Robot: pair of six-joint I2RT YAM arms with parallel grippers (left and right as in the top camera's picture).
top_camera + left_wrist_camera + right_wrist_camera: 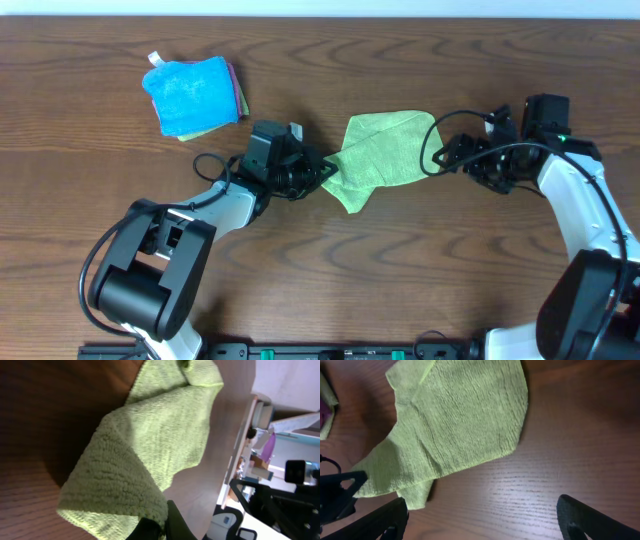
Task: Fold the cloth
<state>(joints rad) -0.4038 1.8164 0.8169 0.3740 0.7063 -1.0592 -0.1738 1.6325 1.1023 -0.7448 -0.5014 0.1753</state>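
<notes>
the left gripper (325, 172) is pinched shut on the left-hand corner of the cloth (385, 150). its wrist view shows the lime-green fabric bunched up against the dark fingers and draping away from them, so i judge it has a real hold on the corner and not just on air. that corner is a sensible place to grab, since a corner lets the arm carry one edge over the rest. from there the cloth lies rumpled and skewed near the middle of the surface (400, 280), between the two arms, with a flap turned over along its far side and a narrow tail pointing toward the robot. the right gripper (440, 152) hangs just beside the cloth's right edge with its jaws spread wide and nothing between them. its own camera looks down on bare wood between the fingers, with the fabric just beyond. it looks placed to take the opposite side, so the cloth could be stretched flat or pinned while the left arm folds. well apart, toward the far left, sits a small pile topped by a blue terry cloth (192, 92), with pink and yellow-green edges (238, 100) peeking out underneath. only the left arm is near it. the fold itself is not yet made, and the loose tail could drag or bunch if the corner is pulled too quickly.
</notes>
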